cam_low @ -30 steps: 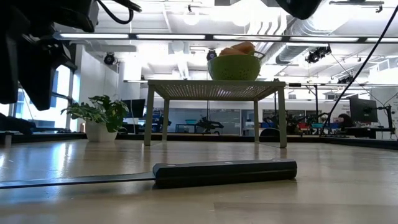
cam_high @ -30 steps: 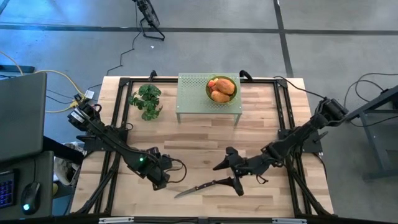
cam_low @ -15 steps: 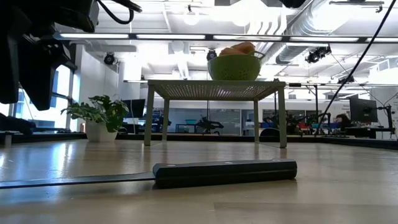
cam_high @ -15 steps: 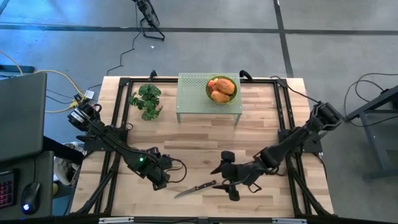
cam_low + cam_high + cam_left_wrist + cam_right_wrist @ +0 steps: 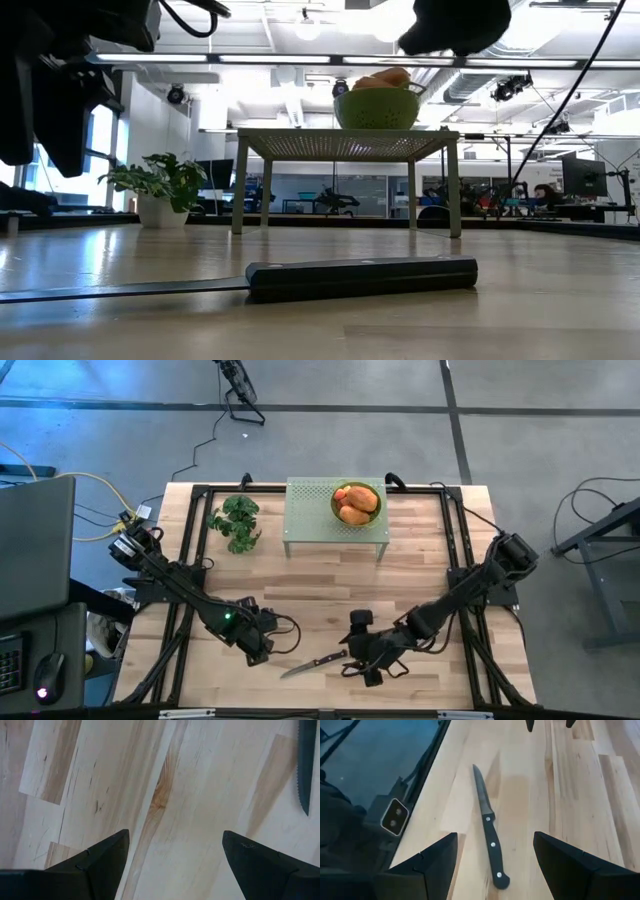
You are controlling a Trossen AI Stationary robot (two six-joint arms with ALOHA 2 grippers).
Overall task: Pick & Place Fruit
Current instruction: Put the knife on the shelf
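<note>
Pale wood table [image 5: 320, 590]; knife [image 5: 489, 836] just ahead of right gripper [image 5: 495, 851], spread, empty. Left gripper [image 5: 172, 851] likewise. Office behind.

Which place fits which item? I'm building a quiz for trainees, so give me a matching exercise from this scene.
Items:
1. knife
2. bowl of orange fruit
3. leafy plant
4. right claw

Places:
A. on the green stand
B. flat on the table's near edge
C. open, above the knife handle
D. left of the stand

Pairs: 1-B, 2-A, 3-D, 4-C

Two dark jointed arms, black cables, green indicator light
</note>
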